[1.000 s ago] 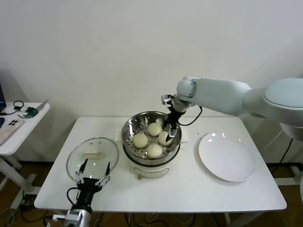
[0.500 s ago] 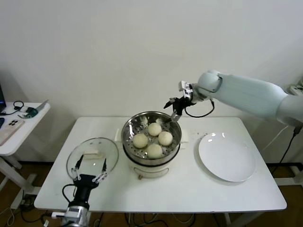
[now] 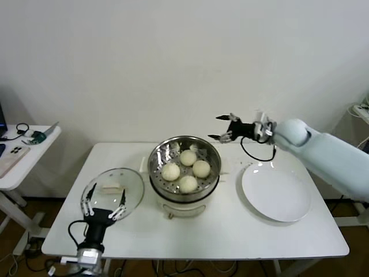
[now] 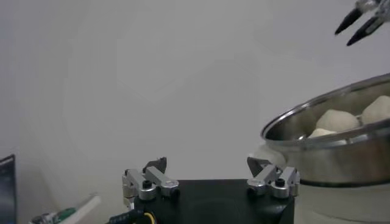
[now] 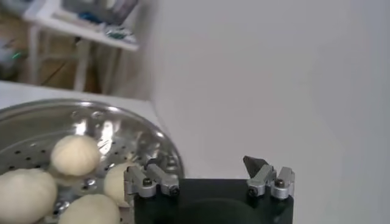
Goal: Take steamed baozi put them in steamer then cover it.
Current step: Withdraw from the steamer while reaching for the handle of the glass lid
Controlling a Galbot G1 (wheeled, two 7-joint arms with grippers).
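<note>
the right gripper [image 3: 222, 128] has pulled up and away from the steamer [image 3: 184, 151], jaws apart and empty, leaving all four steamed baozi [image 3: 188, 157] inside, so covering comes next: the left gripper [image 3: 104, 202], wide open, must grasp the cover [image 3: 112, 191] on the bench [image 3: 230, 231].

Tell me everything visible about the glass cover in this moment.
The cover is a round clear glass lid with a metal rim and a white oblong handle on top. It lies flat on the white table, left of the steamer, not on it. The left gripper, open, hovers over its near edge without gripping it.
</note>
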